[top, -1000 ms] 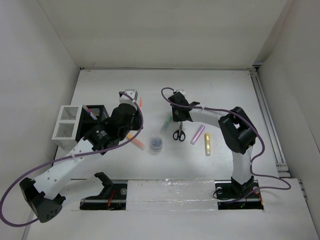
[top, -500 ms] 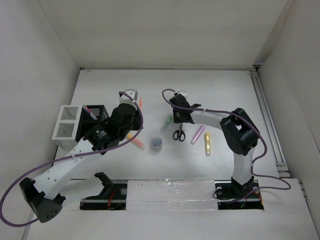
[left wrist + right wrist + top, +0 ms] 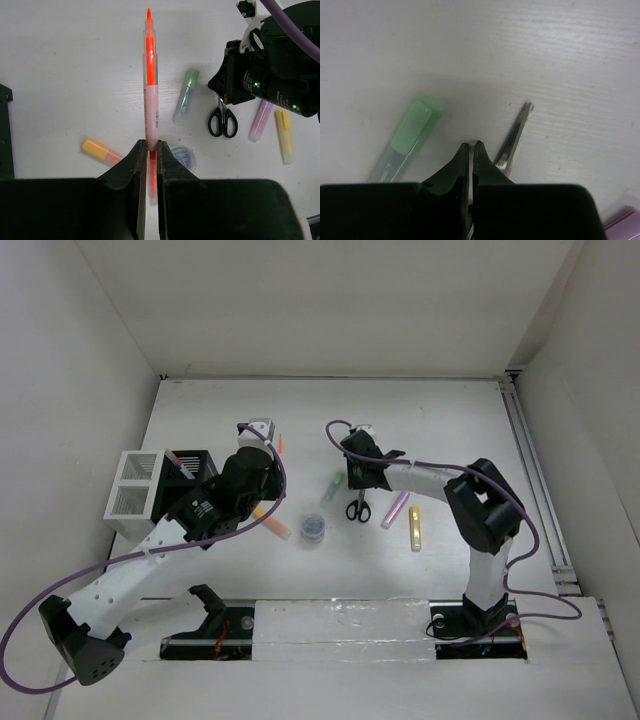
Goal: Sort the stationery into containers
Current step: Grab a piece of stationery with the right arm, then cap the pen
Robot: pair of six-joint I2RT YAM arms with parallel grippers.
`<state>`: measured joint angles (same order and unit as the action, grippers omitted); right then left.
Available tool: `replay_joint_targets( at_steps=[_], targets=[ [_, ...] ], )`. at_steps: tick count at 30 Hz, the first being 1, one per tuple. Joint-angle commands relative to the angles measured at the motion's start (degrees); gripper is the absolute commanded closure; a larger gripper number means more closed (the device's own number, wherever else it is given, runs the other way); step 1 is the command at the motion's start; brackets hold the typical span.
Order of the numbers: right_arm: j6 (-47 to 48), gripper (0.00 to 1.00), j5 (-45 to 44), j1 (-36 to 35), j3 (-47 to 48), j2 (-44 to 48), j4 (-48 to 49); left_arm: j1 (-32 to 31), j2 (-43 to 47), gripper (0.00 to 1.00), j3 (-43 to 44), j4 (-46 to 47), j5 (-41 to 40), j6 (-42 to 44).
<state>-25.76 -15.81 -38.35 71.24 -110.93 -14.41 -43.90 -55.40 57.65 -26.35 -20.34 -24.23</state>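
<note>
Left gripper clamps an orange pen above the table's middle. Right gripper is pinched shut on nothing, between green highlighter and scissors. By the left edge, the black pen holder has one thin pen; most looks unsorted.

Small print on the orange pen is unreadable.

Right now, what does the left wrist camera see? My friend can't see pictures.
The left gripper is shut on an orange pen that points away from the camera. Beyond, on the white table, lie a green highlighter, orange highlighter, pink highlighter, yellow highlighter, scissors and a round tub.
</note>
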Motion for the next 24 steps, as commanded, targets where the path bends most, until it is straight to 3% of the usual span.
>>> replay_joint_targets(
  at_steps=[1, 5, 8, 15, 19, 24],
  targets=[
    [-0.8, 1.0, 4.6, -1.0, -1.8, 6.3, -0.3, -0.1, 1.2, 1.0, -0.3, 1.2, -1.4, 0.8],
    [0.0, 1.0, 5.3, 0.2, -4.0, 17.8, 8.3, -0.1, 2.3, 1.0, -0.3, 3.4, 3.9, 2.2],
    [-1.1, 1.0, 11.9, 3.6, -6.8, 26.1, 18.3, -0.1, 4.8, 1.0, -0.8, 6.4, 9.8, 3.4],
    [-14.0, 1.0, 16.3, 4.9, -17.5, 40.1, 47.2, -0.1, 6.0, 1.0, -0.3, 13.3, 20.4, 3.3],
    [-26.4, 1.0, 15.6, 3.5, -24.6, 41.7, 66.0, -0.1, 5.4, 1.0, -1.0, 18.7, 25.8, 2.8],
    [-28.2, 1.0, 11.6, -2.1, -27.6, 41.7, 79.4, -0.1, 5.9, 1.0, -2.2, 24.1, 33.6, 2.8]
  ],
)
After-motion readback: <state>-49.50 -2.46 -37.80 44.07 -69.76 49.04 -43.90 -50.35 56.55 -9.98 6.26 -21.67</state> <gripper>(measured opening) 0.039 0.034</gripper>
